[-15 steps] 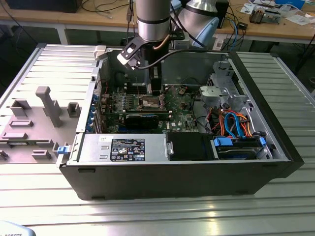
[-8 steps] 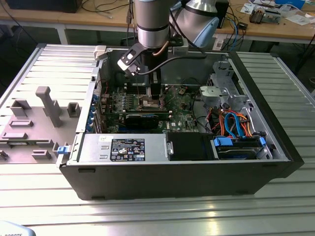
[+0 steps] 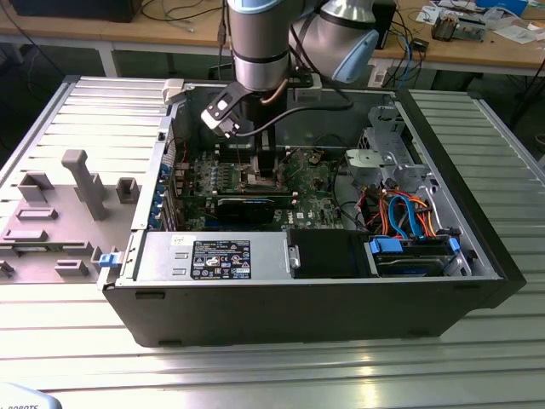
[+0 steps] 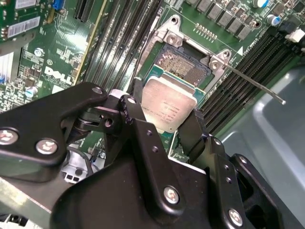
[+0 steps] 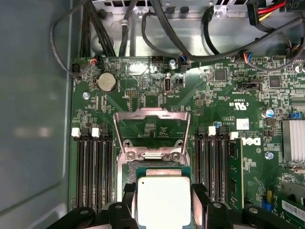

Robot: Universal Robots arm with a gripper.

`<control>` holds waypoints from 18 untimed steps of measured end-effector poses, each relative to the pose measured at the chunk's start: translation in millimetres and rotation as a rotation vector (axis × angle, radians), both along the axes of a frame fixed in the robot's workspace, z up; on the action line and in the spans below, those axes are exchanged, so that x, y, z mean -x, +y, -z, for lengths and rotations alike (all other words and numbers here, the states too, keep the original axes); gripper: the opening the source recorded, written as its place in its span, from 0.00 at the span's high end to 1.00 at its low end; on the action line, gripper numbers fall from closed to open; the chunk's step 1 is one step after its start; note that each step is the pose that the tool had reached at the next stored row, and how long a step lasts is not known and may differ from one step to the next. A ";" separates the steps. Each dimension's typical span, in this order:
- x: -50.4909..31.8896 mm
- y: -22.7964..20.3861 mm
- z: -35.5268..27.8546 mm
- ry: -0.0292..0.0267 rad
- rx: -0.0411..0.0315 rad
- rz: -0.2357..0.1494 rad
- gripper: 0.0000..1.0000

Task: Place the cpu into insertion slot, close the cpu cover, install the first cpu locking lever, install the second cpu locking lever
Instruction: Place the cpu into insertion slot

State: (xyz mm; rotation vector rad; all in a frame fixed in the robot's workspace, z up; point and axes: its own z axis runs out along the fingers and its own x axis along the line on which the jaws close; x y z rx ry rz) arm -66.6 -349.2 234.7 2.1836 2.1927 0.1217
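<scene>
In both wrist views my gripper (image 4: pixel 166 118) (image 5: pixel 163 206) is shut on the cpu (image 4: pixel 169 107) (image 5: pixel 163 198), a silver-topped square chip pinched by its two side edges between the black fingers (image 4: pixel 136 112). The chip hangs over the near part of the insertion slot (image 4: pixel 183 67), whose field of pins shows beyond it; whether it touches I cannot tell. The cpu cover (image 5: pixel 150 113) stands swung open beyond the socket. A thin locking lever (image 4: pixel 252 83) sticks out sideways, unlatched. In the exterior view the gripper (image 3: pixel 262 166) reaches down into the open computer case.
Black memory slots (image 5: pixel 93 171) (image 5: pixel 214 167) flank the socket on both sides. Cables (image 5: pixel 157 28) run along the case wall. A long black card (image 3: pixel 247 207), the power supply (image 3: pixel 217 257) and a drive cage with blue and orange cables (image 3: pixel 409 213) fill the case. A grey fixture tray (image 3: pixel 60 213) lies outside.
</scene>
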 end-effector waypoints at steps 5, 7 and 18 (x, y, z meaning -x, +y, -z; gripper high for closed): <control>0.1 0.1 7.5 0.0001 0.0003 0.000 0.46; 0.1 0.1 9.2 0.0001 0.0004 0.000 0.46; 0.7 0.2 10.9 0.0000 0.0002 0.000 0.46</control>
